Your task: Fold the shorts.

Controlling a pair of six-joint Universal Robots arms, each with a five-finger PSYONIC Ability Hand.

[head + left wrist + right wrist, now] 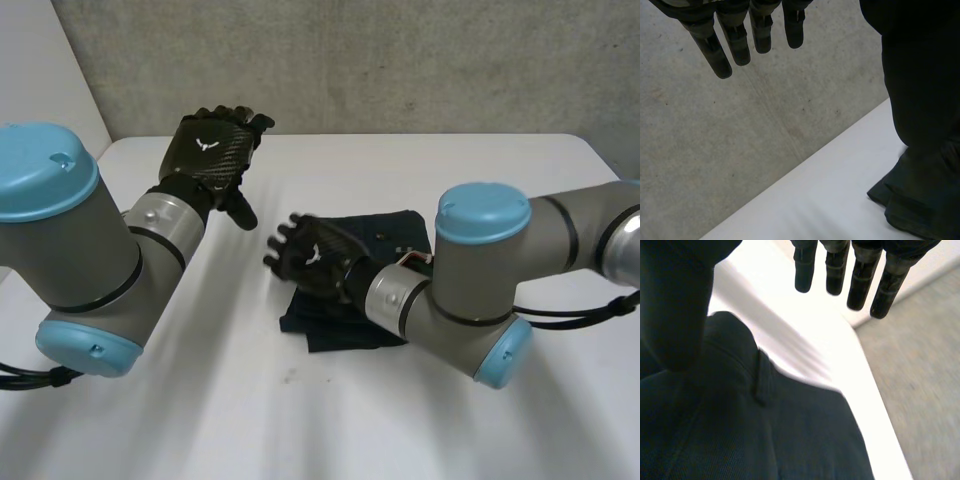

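While the white table (470, 170) bears the dark, folded shorts (395, 232) near its middle, the right hand (312, 258) hovers over the shorts' edge nearer the left arm, fingers straight, holding nothing. The left hand (213, 150) is raised well apart from the shorts, fingers likewise straight and empty.

Lab, white table (300, 420), bare concrete wall (400, 60)

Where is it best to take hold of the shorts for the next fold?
Probably the near edge of the shorts, from the robot's side: it lies free on the table, while the right hand is over their left part.
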